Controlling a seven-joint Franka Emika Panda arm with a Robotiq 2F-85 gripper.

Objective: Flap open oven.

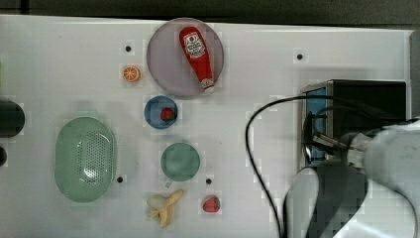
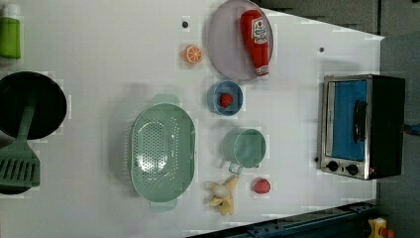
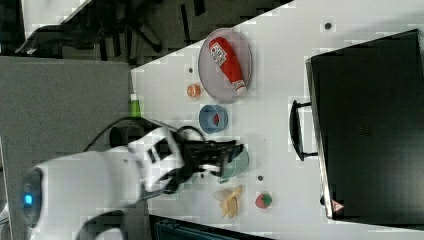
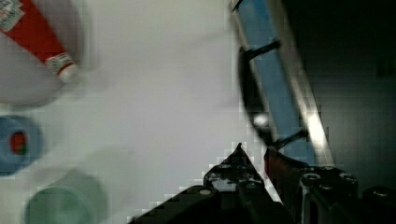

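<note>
Hovering just beside oven door handle; end effector fingers slightly apart, gripping nothing; door shut.

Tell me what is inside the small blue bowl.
The small blue bowl holds one small red piece of fruit, maybe a strawberry. Whatever lies beneath the fruit is covered.

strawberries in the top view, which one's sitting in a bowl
The strawberry inside the small blue bowl. The other strawberry lies bare on the table beside the banana.

Ketchup bottle on plate
</note>
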